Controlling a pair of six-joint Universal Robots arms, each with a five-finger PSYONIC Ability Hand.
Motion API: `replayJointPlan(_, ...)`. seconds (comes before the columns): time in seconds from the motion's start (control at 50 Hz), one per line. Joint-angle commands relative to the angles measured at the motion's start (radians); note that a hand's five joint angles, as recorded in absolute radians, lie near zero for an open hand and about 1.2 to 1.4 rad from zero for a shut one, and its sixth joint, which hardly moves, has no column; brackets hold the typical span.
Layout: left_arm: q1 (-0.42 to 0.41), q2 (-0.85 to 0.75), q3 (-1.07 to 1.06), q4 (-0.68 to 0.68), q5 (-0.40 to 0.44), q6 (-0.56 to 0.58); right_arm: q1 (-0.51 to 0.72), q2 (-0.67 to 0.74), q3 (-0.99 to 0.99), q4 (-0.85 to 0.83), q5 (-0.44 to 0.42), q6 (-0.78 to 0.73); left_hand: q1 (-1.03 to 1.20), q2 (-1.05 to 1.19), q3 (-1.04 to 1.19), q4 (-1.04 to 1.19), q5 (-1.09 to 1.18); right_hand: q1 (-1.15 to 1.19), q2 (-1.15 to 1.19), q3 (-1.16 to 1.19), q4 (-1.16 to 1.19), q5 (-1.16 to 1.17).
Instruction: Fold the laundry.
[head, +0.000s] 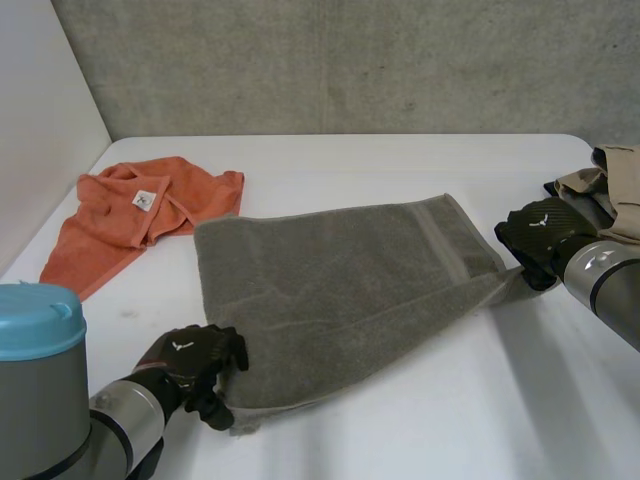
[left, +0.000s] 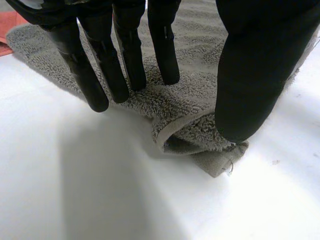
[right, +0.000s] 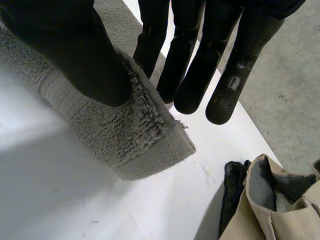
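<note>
A grey towel (head: 340, 290) lies spread across the middle of the white table (head: 480, 400). My left hand (head: 190, 360) is at its near left corner. In the left wrist view the thumb (left: 255, 75) and fingers (left: 125, 65) pinch a raised fold of the grey towel (left: 195, 100) between them. My right hand (head: 540, 235) is at the towel's right corner, which is lifted slightly off the table. There the thumb (right: 75, 50) presses the towel's hem (right: 125, 135) against the fingers (right: 195, 75) behind it.
A crumpled orange cloth (head: 130, 215) with a white label lies at the back left, touching the towel's far left corner. Beige and dark garments (head: 615, 190) are piled at the table's right edge, just beyond my right hand (right: 270, 200). A wall runs along the left side.
</note>
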Motion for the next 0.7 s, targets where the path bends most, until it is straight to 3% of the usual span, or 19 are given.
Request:
replayJointPlan(0.02, -0.003, -0.022, -0.003, 0.035, -0.001, 0.008, -0.001, 0.000, 0.005, -0.001, -0.001, 0.000, 0.066, 0.067, 0.066, 0.069, 0.073, 0.404, 0.217, 0.211, 0.208, 0.233)
replayJointPlan(0.12, -0.003, -0.054, -0.003, 0.064, -0.004, 0.021, -0.001, 0.002, 0.008, -0.006, -0.001, 0.000, 0.112, 0.114, 0.113, 0.115, 0.119, 0.404, 0.217, 0.211, 0.208, 0.233)
replayJointPlan(0.18, -0.008, -0.072, -0.002, 0.098, -0.006, 0.021, -0.001, 0.002, 0.011, -0.011, 0.001, 0.000, 0.306, 0.307, 0.306, 0.309, 0.313, 0.404, 0.217, 0.211, 0.208, 0.233)
replayJointPlan(0.24, -0.006, -0.079, -0.002, 0.139, -0.007, 0.021, -0.004, 0.000, 0.013, -0.012, 0.002, 0.000, 0.778, 0.779, 0.778, 0.781, 0.785, 0.404, 0.217, 0.211, 0.208, 0.233)
replayJointPlan(0.26, -0.008, -0.077, 0.001, 0.156, -0.011, 0.021, -0.005, 0.000, 0.011, -0.012, 0.004, 0.000, 0.811, 0.812, 0.811, 0.814, 0.818, 0.404, 0.217, 0.211, 0.208, 0.233)
replayJointPlan(0.38, -0.011, -0.043, 0.059, 0.143, -0.029, 0.047, -0.007, -0.009, -0.007, 0.003, 0.010, -0.009, 0.811, 0.813, 0.811, 0.814, 0.818, 0.404, 0.217, 0.211, 0.208, 0.233)
replayJointPlan(0.54, 0.014, 0.193, 0.159, 0.069, -0.061, 0.252, -0.005, -0.204, -0.082, 0.211, 0.007, -0.107, 0.811, 0.813, 0.811, 0.814, 0.818, 0.404, 0.217, 0.211, 0.208, 0.233)
replayJointPlan(0.7, 0.041, 0.224, 0.202, 0.075, -0.047, 0.458, 0.007, -0.304, -0.138, 0.385, 0.010, -0.270, 0.811, 0.813, 0.811, 0.814, 0.818, 0.404, 0.217, 0.211, 0.208, 0.233)
